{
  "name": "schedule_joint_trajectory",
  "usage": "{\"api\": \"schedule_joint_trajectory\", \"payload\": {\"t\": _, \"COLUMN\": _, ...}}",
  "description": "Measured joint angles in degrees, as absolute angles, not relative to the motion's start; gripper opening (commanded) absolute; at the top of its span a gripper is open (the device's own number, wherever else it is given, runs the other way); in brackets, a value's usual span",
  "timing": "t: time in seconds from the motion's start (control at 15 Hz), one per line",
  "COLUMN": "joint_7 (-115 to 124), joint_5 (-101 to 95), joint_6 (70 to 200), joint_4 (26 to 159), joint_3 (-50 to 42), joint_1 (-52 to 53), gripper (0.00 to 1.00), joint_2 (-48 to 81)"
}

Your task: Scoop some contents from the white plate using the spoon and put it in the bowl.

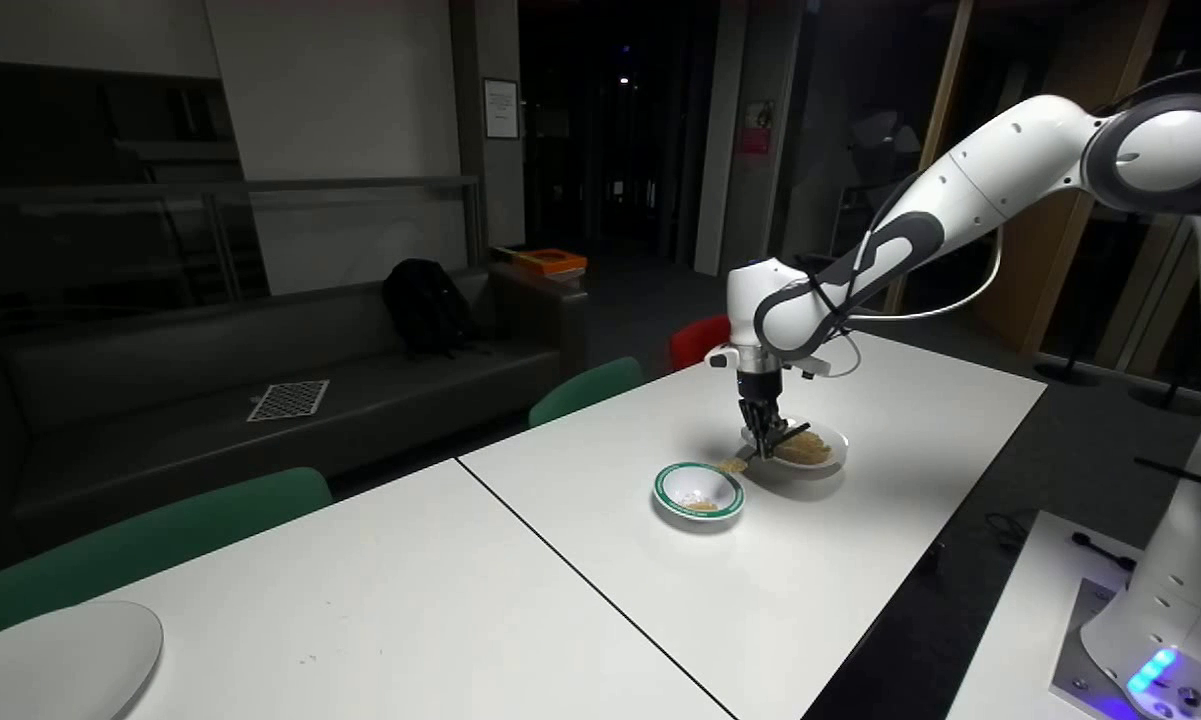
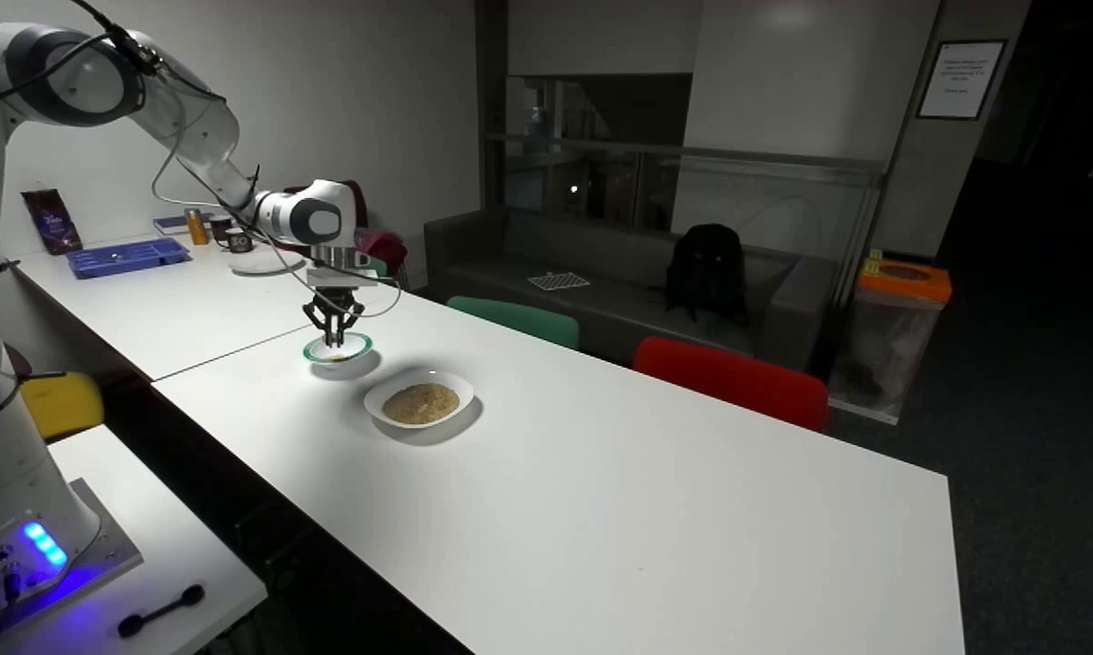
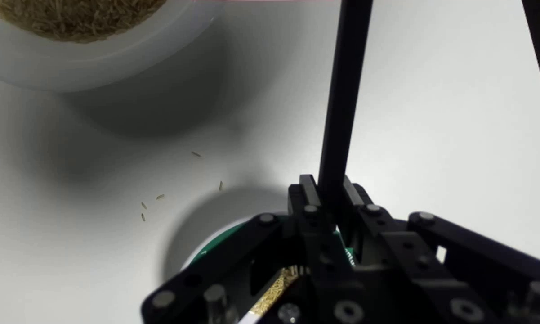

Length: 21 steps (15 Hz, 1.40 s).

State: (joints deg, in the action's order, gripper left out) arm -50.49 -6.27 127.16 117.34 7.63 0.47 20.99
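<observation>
My gripper [image 1: 766, 452] is shut on the dark handle of the spoon [image 3: 348, 81], which slants up and away in the wrist view. Tan grains [image 1: 732, 465] appear to lie on the spoon's head, beside the bowl's rim in that exterior view. The green-rimmed bowl [image 2: 364, 344] sits under the gripper, partly covered by it in the wrist view. A few grains [image 1: 702, 506] rest at the bottom of the bowl. Close by stands the white plate [image 2: 460, 382], filled in the middle with brown rice-like contents [image 2: 421, 404]. The fingers hide most of the spoon's head.
Several loose grains [image 3: 160, 197] are scattered on the table between plate and bowl. A pale flat plate [image 1: 65, 660] and a blue tray [image 2: 127, 257] are at the table's far end. Chairs line one edge, including a red chair [image 2: 728, 382]. A black utensil [image 2: 159, 611] lies near the arm's base.
</observation>
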Motion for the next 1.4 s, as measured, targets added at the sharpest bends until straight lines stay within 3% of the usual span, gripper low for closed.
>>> {"api": "schedule_joint_trajectory", "payload": {"t": 1.4, "joint_7": -50.22, "joint_5": -6.38, "joint_6": 116.65, "joint_4": 106.36, "joint_3": 7.69, "joint_1": 1.69, "gripper": 0.03, "joint_2": 29.56}}
